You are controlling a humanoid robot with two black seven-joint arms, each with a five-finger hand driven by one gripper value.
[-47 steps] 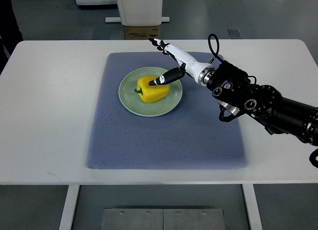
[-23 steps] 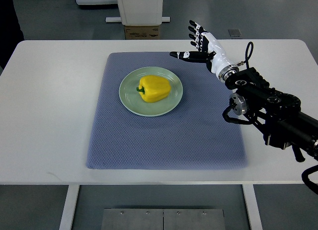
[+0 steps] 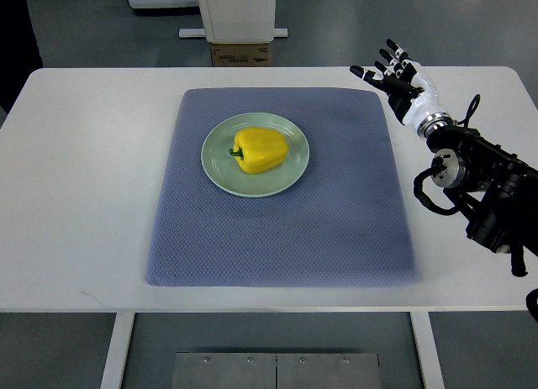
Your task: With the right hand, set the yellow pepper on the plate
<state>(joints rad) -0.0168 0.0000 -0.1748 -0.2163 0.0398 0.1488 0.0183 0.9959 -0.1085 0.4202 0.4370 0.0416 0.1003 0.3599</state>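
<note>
The yellow pepper (image 3: 261, 149) lies on the pale green plate (image 3: 217, 172), roughly at its centre, with its short green stem pointing left. The plate sits on the far half of the blue-grey mat (image 3: 277, 229), which covers the middle of the white table (image 3: 84, 187).

The right hand (image 3: 398, 80) is at the far right corner of the mat, well apart from the plate. Its fingers (image 3: 388, 61) are spread and hold nothing; the palm appears turned toward the far left. The dark forearm (image 3: 479, 175) enters from the right edge. No left arm is in view.

Key relation: the pepper lies to the left of the hand and somewhat nearer. Nothing stands between them except bare mat. The pepper's broader dimension runs left to right, stem end away from the hand.

Judgement: the placement looks complete, since the pepper is fully within the plate rim and the hand is free of it. Only 1 hand is present, so any correction would fall to it and would call for a leftward reach across the mat. No hazard to the pepper's rest is apparent; it appears stable on its side.
</note>
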